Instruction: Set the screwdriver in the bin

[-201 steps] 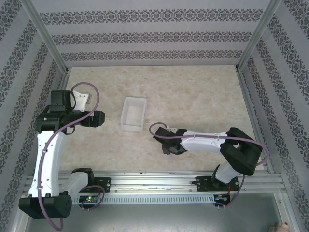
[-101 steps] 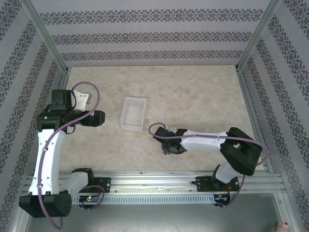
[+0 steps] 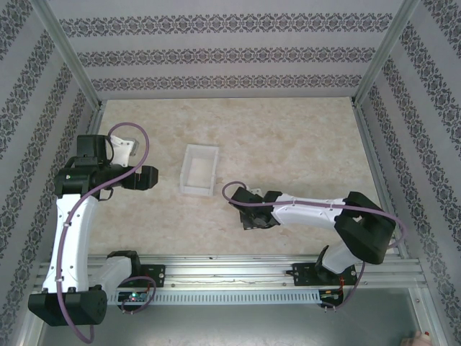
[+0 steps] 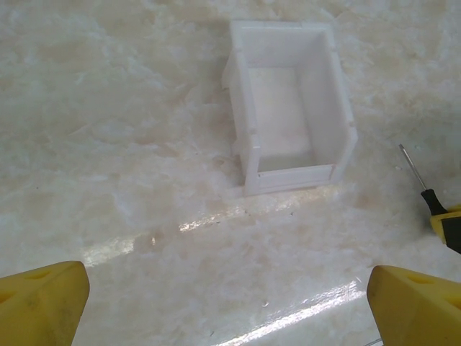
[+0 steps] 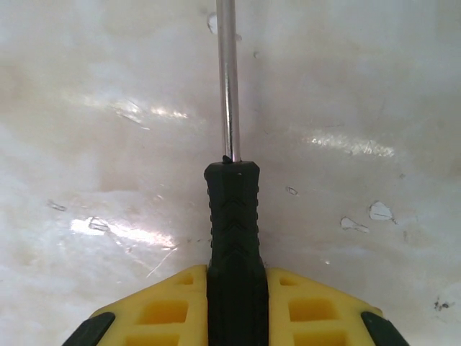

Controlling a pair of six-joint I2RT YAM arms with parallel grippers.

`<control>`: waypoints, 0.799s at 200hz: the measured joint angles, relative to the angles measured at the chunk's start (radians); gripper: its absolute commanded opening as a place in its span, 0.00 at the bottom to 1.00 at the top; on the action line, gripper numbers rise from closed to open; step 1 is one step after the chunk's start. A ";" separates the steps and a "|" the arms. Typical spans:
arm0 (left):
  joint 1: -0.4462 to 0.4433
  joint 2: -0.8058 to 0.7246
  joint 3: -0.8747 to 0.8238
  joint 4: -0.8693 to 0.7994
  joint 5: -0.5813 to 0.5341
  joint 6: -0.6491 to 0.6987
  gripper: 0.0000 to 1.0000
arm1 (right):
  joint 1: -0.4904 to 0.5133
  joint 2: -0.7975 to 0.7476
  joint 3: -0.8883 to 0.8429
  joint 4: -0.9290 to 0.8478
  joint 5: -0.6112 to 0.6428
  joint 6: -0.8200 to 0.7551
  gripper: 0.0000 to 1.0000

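Right gripper [image 5: 234, 292]: I read it as clamped on the screwdriver [image 5: 232, 209]. Its yellow pads [image 5: 173, 310] press both sides of the black handle near its rear end, and the thin shaft runs straight ahead over the marbled table [image 5: 86, 108]. I cannot tell whether the tool is off the surface yet.

In the overhead view, this gripper [image 3: 252, 216] sits near the bin [image 3: 199, 192], below and to the right of it and not touching. The left wrist camera shows the screwdriver [image 4: 425, 186] just beside the near right corner of the bin [image 4: 325, 94], which stands upright and empty.

Left gripper [image 4: 230, 303]: its fingers are spread wide and hold nothing. It sits to the bin's left [image 3: 148, 176].

Hazards, as I judge them:
- The hold is far back on the handle, so the tool may pivot between the pads.
- A low carry could drive the shaft tip into the bin wall and shove the light tray.
- A skewed release could leave the screwdriver bridging the rim.
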 measured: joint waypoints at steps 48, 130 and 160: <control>-0.004 0.000 -0.002 0.000 -0.003 0.010 0.99 | -0.036 -0.088 0.009 -0.029 -0.006 -0.025 0.16; -0.005 -0.005 -0.031 0.000 -0.019 0.031 0.99 | -0.092 -0.166 0.137 -0.119 -0.008 -0.106 0.16; -0.005 -0.007 -0.043 0.000 -0.028 0.033 0.99 | -0.097 -0.166 0.216 -0.143 -0.009 -0.132 0.16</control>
